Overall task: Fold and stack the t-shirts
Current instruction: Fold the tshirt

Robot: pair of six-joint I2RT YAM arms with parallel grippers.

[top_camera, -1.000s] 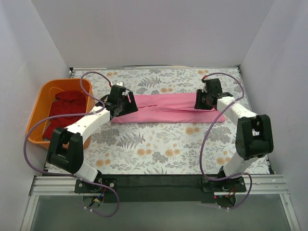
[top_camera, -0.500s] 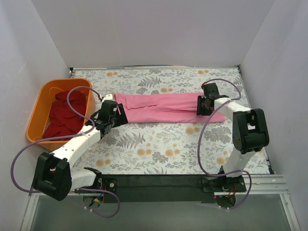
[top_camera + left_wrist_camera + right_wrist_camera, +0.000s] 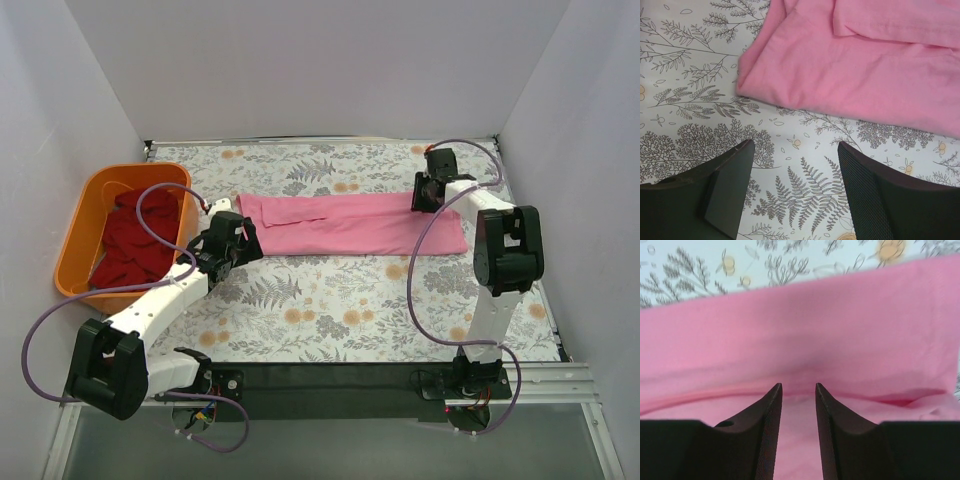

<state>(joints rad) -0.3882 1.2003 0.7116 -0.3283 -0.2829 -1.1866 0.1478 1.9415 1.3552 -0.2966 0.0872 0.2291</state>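
Saw dark red t-shirts (image 3: 130,240) heaped in the orange basket (image 3: 88,195), far left. Noted left gripper (image 3: 795,150) spread wide, empty, beside the pink t-shirt (image 3: 340,222) lying as a long band on the table (image 3: 330,300). Found right gripper (image 3: 798,386) over its right end, fingers narrowly apart; could not tell whether pinching cloth.

The pink t-shirt (image 3: 865,65) runs off the top and right edges of the left wrist view and off both sides of the right wrist view. Whether the right tool (image 3: 798,386) pinches any cloth cannot be told. The dark red t-shirts (image 3: 128,240) lie heaped in the orange basket (image 3: 120,172), their number unclear.
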